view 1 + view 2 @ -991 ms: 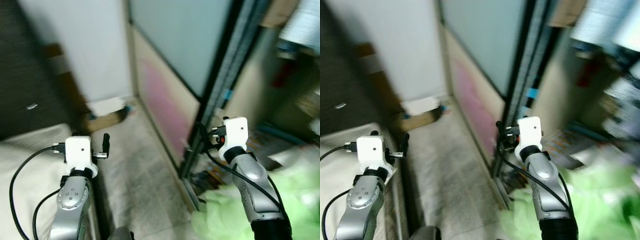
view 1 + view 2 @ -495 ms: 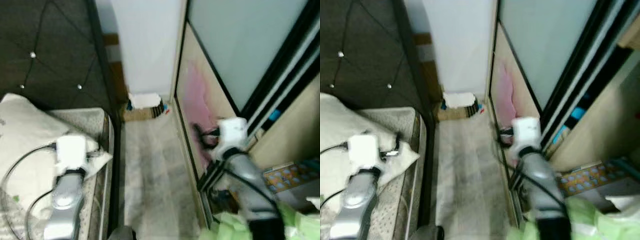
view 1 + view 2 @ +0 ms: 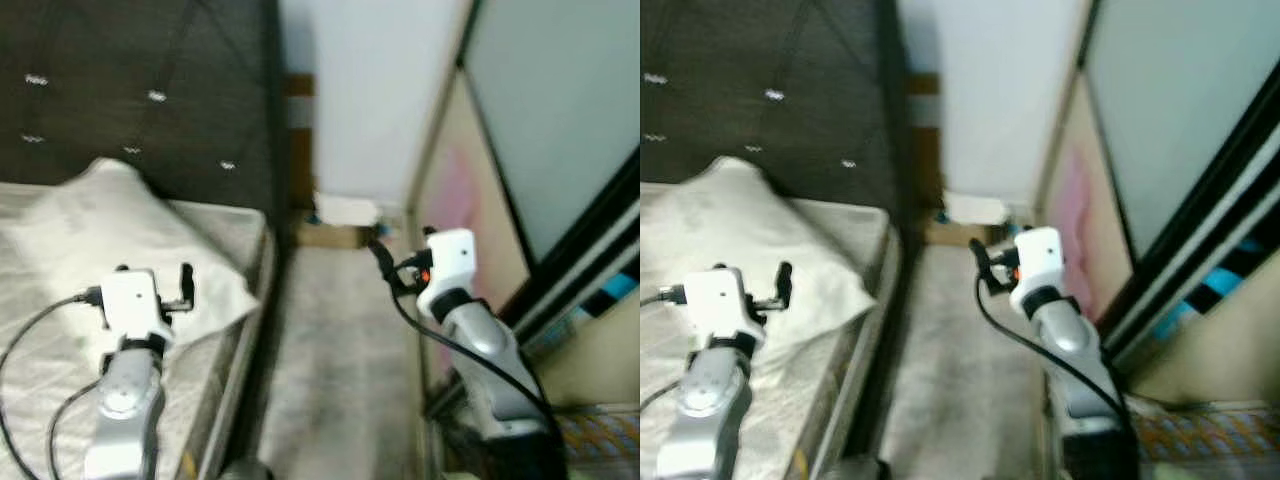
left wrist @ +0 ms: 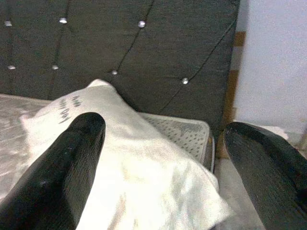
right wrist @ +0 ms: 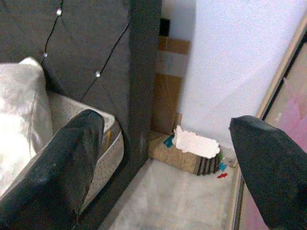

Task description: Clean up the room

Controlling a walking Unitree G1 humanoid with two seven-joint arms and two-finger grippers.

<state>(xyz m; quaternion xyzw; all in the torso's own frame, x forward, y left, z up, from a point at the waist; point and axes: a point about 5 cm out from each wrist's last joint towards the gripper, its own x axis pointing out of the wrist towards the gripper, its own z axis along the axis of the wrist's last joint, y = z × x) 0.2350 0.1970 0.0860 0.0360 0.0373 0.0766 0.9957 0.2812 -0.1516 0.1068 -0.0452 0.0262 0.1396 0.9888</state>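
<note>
While the head views are blurred, the left gripper (image 4: 158,158) hangs above the bed (image 3: 40,370) with its two black fingers (image 4: 62,172) spread wide and nothing between them, pointing over a white pillow (image 3: 130,250) that lies on the mattress against the dark tufted headboard (image 3: 130,80). Over the narrow strip of floor (image 3: 340,360) between the bed and the sliding wardrobe door (image 3: 560,130), the right gripper (image 5: 163,163) is likewise wide open and empty. Beyond it, at the foot of the white wall (image 5: 240,57), a small cardboard box (image 5: 184,158) with a white piece on top sits on the floor, just beside the headboard's end, with small coloured bits lying near it.
</note>
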